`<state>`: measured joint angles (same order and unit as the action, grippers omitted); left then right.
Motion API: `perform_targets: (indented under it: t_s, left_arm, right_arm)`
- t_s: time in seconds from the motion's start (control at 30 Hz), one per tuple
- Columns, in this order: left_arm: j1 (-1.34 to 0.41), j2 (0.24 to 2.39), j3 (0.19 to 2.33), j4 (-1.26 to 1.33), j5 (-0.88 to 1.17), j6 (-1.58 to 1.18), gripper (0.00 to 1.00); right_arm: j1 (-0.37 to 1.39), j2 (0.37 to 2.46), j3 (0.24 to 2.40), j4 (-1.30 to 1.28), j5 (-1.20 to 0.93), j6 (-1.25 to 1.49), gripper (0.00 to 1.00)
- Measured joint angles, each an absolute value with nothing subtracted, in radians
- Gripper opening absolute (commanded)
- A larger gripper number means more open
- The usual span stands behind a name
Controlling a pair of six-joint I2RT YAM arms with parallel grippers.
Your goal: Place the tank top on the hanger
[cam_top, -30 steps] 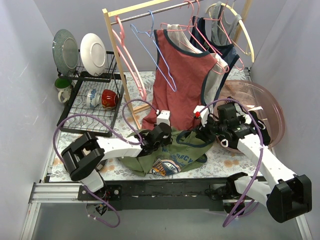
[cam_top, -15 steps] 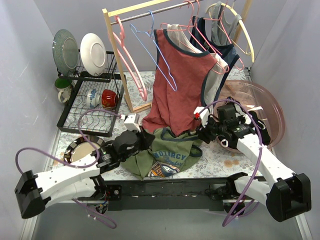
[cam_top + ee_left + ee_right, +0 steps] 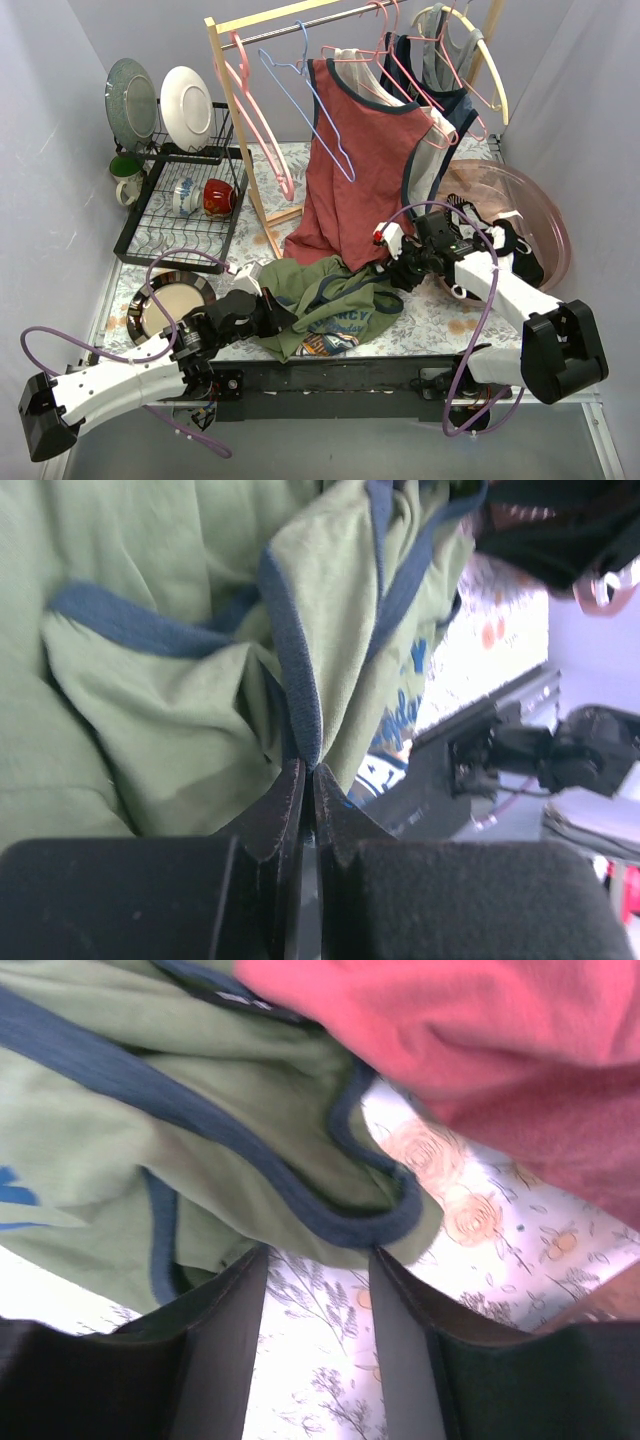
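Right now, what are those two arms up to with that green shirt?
They are working on getting the olive-green tank top onto a hanger. The shirt lies crumpled on the table. The left claw is shut on a fold of its navy trim. The right claw is open at the shirt's other side, with the trimmed edge at its fingertips but not gripped. The light-blue wire hanger hangs on the rail, untouched.
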<state>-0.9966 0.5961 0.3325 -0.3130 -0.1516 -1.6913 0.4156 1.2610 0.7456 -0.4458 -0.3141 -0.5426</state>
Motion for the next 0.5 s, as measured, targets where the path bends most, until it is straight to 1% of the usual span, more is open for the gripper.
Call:
perform_targets:
  t_s: [0.07, 0.1, 0.13, 0.3, 0.4, 0.43, 0.47, 0.5]
  left_arm:
    - [-0.997, 0.595, 0.331, -0.323, -0.122, -1.705, 0.0]
    - [-0.997, 0.593, 0.331, -0.328, -0.112, -1.711, 0.0]
    - [-0.997, 0.59, 0.331, -0.336, -0.105, -1.715, 0.0]
    - [-0.997, 0.551, 0.342, -0.381, -0.107, -1.718, 0.0]
    - [-0.997, 0.516, 0.378, -0.423, -0.126, -1.713, 0.0]
    - [-0.997, 0.503, 0.398, -0.435, -0.135, -1.709, 0.0]
    - [-0.997, 0.49, 0.416, -0.448, -0.143, -1.706, 0.0]
    - [-0.997, 0.475, 0.438, -0.461, -0.15, -1.701, 0.0]
  right_arm:
    - [0.415, 1.266, 0.745, -0.446, -0.294, -0.546, 0.26]
    - [0.415, 1.266, 0.745, -0.447, -0.288, -0.55, 0.08]
    - [0.415, 1.266, 0.745, -0.449, -0.284, -0.555, 0.01]
    - [0.414, 1.257, 0.744, -0.477, -0.295, -0.588, 0.01]
    - [0.414, 1.213, 0.744, -0.494, -0.319, -0.606, 0.01]
    - [0.415, 1.193, 0.748, -0.5, -0.334, -0.61, 0.06]
    - [0.415, 1.176, 0.754, -0.506, -0.349, -0.614, 0.17]
    - [0.415, 1.163, 0.766, -0.515, -0.367, -0.621, 0.35]
